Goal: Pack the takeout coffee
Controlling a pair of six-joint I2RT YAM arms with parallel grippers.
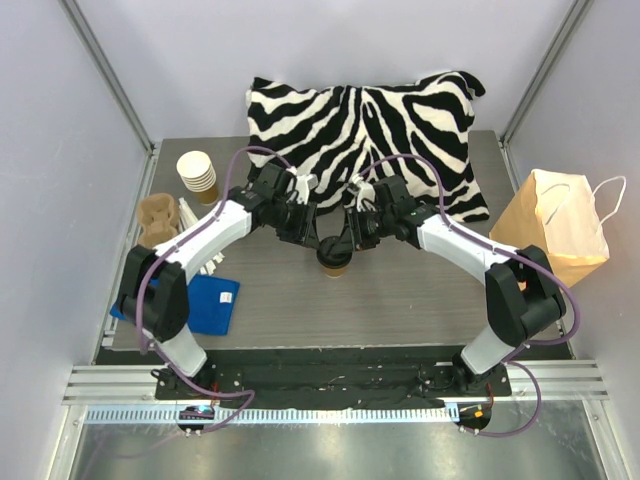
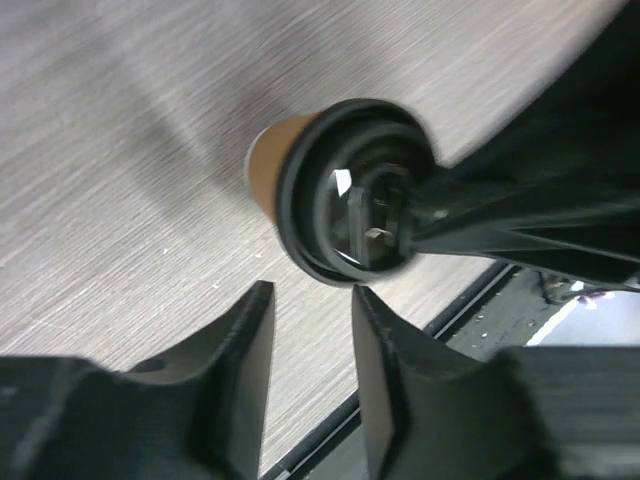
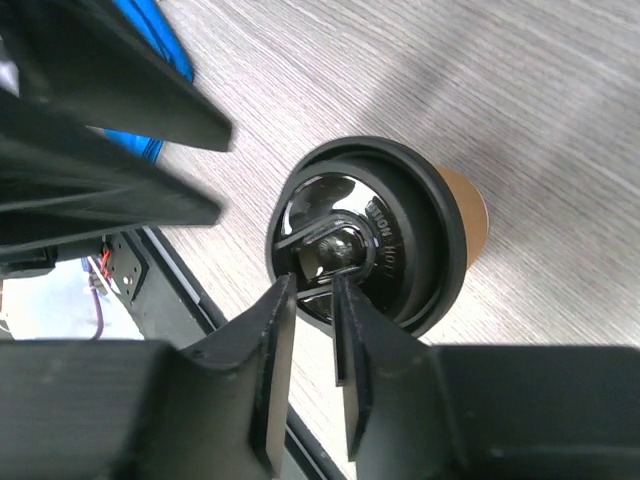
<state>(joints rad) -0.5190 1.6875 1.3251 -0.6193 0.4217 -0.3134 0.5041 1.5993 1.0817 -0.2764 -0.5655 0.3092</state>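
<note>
- The right hand (image 3: 315,282) is hovering tip-down over the takeout coffee (image 3: 410,235), its two fingers (image 3: 272,340) standing only narrowly apart and reaching onto the black lid near its middle. I cannot tell whether they are pinching the lid or merely touching it.
- The left hand (image 2: 310,295) is standing open just beside the cup, its fingers (image 2: 252,345) spread with nothing between them. In its wrist view the cup is lying at 12 o'clock from the fingertips.
- The takeout coffee is standing upright near the middle of the desk (image 1: 420,295), lid on, between the two hands.
- From the cup in the top view, a zebra-striped pillow (image 1: 400,120) is lying at 12 o'clock.
- A brown paper bag (image 1: 555,225) is sitting well apart at 3 o'clock.
- A stack of lidless cups (image 1: 198,175) is standing at 10 o'clock, with a cardboard carrier (image 1: 160,218) just beside it.
- A blue cloth (image 1: 215,303) is lying at 8 o'clock.
</note>
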